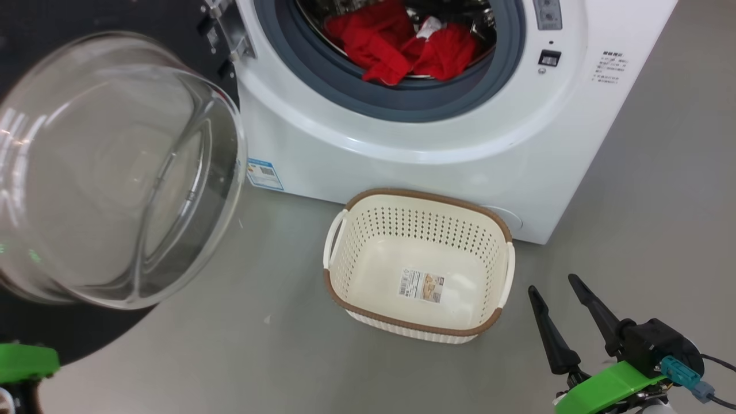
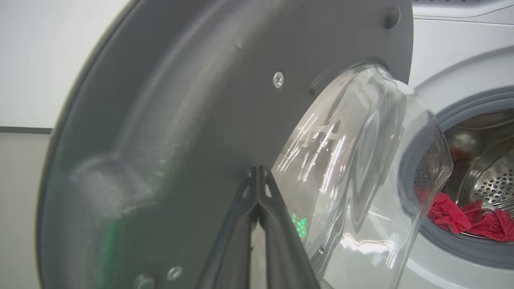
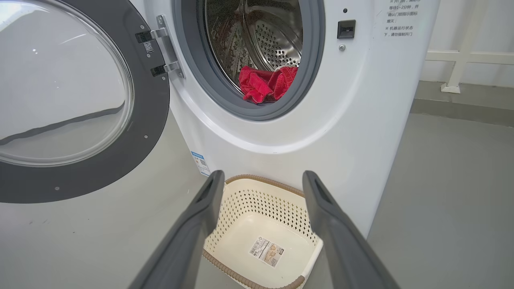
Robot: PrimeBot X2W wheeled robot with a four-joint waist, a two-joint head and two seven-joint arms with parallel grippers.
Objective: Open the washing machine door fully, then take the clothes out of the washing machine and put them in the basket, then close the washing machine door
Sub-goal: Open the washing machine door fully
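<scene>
Washing machine door (image 1: 115, 172): swung wide out to the robot's left. Hung on two metal hinges (image 3: 162, 52) at the left edge of the opening, inner face and clear bulge turned toward the robot.

Left gripper (image 2: 259, 170): fingers pressed together with nothing between them. Tips close up to the door's grey inner face, just beside the glass; contact impossible to tell.

Right gripper (image 1: 552, 284): fingers spread wide apart and empty, low at the right, near the right end of the basket (image 1: 428, 195). Pointing toward the washing machine (image 1: 431, 172).

Basket: upright on the grey floor (image 1: 230, 345), mouth up, just in front of the machine and below its opening. Long axis across the machine's front, a handle at each end, sticker (image 1: 422, 286) flat on the bottom.

Clothes (image 1: 397, 46): red bundle with a white patch, inside the perforated steel drum (image 3: 273, 40). Heaped at the front, against the lower lip of the grey gasket (image 1: 402, 103).
</scene>
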